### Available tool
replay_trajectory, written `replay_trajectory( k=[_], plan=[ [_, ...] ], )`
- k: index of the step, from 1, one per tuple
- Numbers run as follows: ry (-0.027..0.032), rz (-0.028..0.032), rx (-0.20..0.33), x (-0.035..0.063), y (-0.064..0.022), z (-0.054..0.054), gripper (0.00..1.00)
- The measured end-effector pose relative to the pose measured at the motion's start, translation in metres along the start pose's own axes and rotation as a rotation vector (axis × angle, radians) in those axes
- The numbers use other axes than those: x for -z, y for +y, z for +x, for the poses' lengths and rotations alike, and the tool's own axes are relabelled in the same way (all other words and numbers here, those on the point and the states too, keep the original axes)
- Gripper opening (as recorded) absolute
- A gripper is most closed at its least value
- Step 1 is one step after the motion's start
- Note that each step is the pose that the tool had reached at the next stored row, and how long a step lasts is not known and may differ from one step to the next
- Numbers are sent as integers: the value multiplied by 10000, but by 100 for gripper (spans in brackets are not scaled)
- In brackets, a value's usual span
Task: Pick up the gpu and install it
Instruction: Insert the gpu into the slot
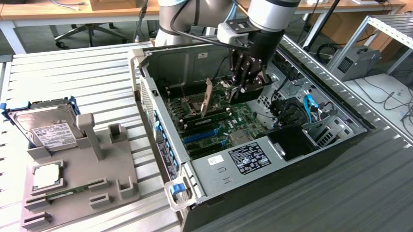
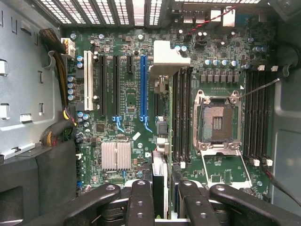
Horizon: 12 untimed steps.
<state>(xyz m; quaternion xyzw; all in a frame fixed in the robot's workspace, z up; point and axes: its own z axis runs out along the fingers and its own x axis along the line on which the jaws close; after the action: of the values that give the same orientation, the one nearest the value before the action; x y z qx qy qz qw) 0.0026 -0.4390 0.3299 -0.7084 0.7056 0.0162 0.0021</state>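
While the arm reaches down into the open case (image 1: 148, 92), the gripper (image 1: 244, 86) grasps the gpu (image 1: 208, 98) between its black, ribbed fingers (image 1: 237, 67). The jaws stand partly open, clenched on the thin card. In the exterior view the gpu hangs edge-on and nearly upright above the motherboard (image 1: 226, 123), its flat silver bracket pointing downward; whether it touches a slot cannot be told. In the wrist view the card (image 2: 162, 141) appears as a narrow vertical strip between the fingers (image 2: 141, 200), beside the blue slot (image 2: 144, 84) and the black memory slots (image 2: 182, 113).

The case is a grey sheet-metal box lying on its side, with a perforated left wall. The motherboard is green and densely populated; a square metal socket (image 2: 217, 123) and a finned silver heatsink (image 2: 116, 155) sit on it. A labelled power supply (image 1: 248, 158) occupies the near end of the case.

At the exterior view's left, a grey moulded fixture (image 1: 77, 188) on the slatted table (image 1: 65, 72) carries a silver hard drive (image 1: 46, 128) with a white label, well apart from the case.
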Motion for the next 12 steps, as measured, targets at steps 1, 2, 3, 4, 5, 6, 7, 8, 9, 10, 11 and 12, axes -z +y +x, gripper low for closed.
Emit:
replay_trajectory(
  k=[1, 2, 3, 4, 5, 6, 7, 8, 9, 10, 11, 12],
  plan=[
    [0, 0, 0, -2, 1, 1, 26],
    [-1, 0, -1, -4, 2, 3, 26],
    [-1, 1, -1, -6, 2, 5, 26],
    [0, 0, -1, -7, 3, 6, 26],
    [0, 0, -1, -8, 4, 8, 26],
    [0, 0, -1, -10, 5, 10, 26],
    [0, 0, -1, -12, 6, 11, 26],
    [0, 0, -1, -14, 6, 13, 26],
    [0, 0, -1, -15, 7, 15, 26],
    [0, 0, -1, -17, 8, 17, 26],
    [0, 0, -1, -20, 9, 20, 26],
    [0, 0, -1, -22, 10, 22, 26]
  ],
)
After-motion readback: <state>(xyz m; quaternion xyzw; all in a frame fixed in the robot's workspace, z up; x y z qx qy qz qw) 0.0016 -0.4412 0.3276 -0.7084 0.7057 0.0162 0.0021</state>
